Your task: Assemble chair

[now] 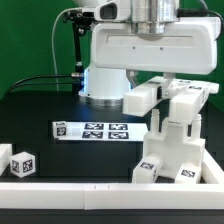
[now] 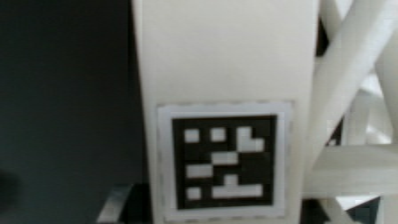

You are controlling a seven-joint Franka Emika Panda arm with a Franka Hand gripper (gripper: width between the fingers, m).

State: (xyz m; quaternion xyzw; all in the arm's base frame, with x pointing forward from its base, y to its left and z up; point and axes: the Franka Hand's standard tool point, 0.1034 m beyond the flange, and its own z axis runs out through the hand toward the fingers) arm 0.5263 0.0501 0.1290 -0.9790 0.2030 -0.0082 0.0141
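chair [image 1: 172, 145]: white blocky build on the worktop [image 1: 50, 105], just past the marker board's [image 1: 92, 130] end toward the exterior view's right; tags on its low blocks.
gripper [image 1: 162, 105]: right above the chair, holding a separate white part over it.
grip: clamped on the held part.
cubes [image 1: 22, 163]: two small tagged ones, one at the marker board's other end, one on the worktop in front of it.
wrist view only: tagged beam of the held part runs down the middle, blurred, ends cut off.
exterior view only: arm base [image 1: 105, 85] behind the marker board.
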